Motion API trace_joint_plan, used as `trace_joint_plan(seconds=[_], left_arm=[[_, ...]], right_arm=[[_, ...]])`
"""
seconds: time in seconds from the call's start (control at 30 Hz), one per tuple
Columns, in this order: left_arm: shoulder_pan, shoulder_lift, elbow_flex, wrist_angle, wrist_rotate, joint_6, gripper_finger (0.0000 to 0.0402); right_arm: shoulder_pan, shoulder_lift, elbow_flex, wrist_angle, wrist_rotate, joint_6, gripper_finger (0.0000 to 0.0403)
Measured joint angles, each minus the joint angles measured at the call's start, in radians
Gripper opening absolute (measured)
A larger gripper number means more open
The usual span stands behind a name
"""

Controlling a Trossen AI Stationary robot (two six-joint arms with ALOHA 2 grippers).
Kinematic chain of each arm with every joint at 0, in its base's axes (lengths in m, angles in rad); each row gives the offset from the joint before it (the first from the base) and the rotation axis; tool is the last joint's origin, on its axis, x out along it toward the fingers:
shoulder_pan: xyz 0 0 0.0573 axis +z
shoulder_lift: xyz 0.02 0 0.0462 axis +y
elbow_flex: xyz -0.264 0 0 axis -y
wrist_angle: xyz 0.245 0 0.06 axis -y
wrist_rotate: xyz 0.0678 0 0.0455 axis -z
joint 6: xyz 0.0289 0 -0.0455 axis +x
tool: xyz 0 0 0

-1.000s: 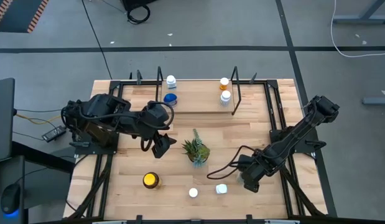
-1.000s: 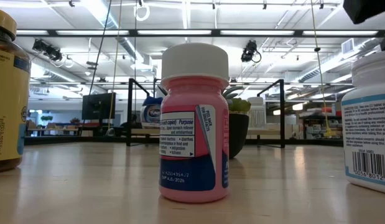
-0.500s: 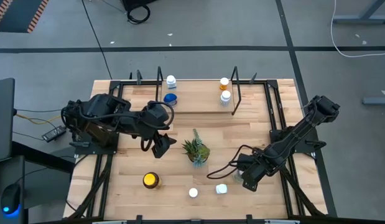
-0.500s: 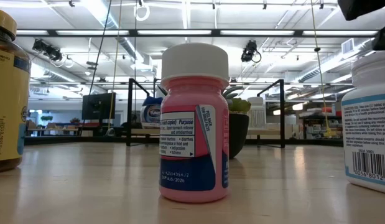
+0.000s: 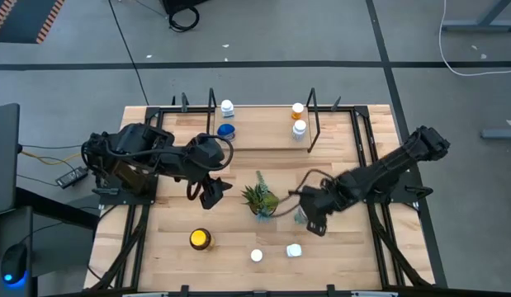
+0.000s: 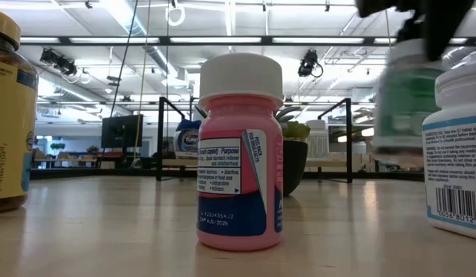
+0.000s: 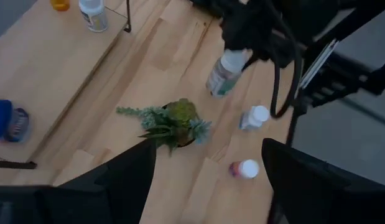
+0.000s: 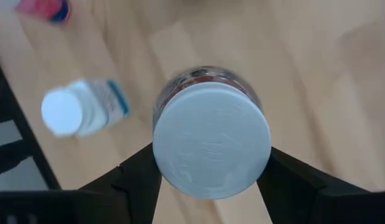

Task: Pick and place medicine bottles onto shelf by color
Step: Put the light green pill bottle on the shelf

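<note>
our right gripper (image 5: 303,216) clamps a green bottle (image 7: 224,73) upright by its cap, with the shelf (image 5: 263,130) at about eleven o'clock, while our left gripper (image 5: 212,192) waits open.

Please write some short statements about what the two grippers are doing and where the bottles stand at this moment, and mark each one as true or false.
1. The right gripper holds a white-capped bottle lifted off the table. True.
2. The left gripper holds a bottle. False: it is open and empty, beside the plant.
3. The shelf is empty. False: four bottles already stand on it.
4. A yellow-lidded bottle stands on the table. True.
5. The pink bottle lies on its side. False: it stands upright.
</note>
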Motion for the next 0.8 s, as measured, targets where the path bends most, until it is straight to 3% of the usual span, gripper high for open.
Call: trace_joint_plan(seconds=[0.5,0.8], left_arm=[[0.158,-0.035,0.001,-0.054,-0.019,0.290,0.0298],[0.180,-0.036,0.001,-0.056,-0.018,0.375,0.0298]], right_arm=[[-0.516,-0.001,0.245,-0.075,0.026,-0.384,0.0235],[-0.676,0.037,0.350,-0.041,0.016,-0.511,0.0235]])
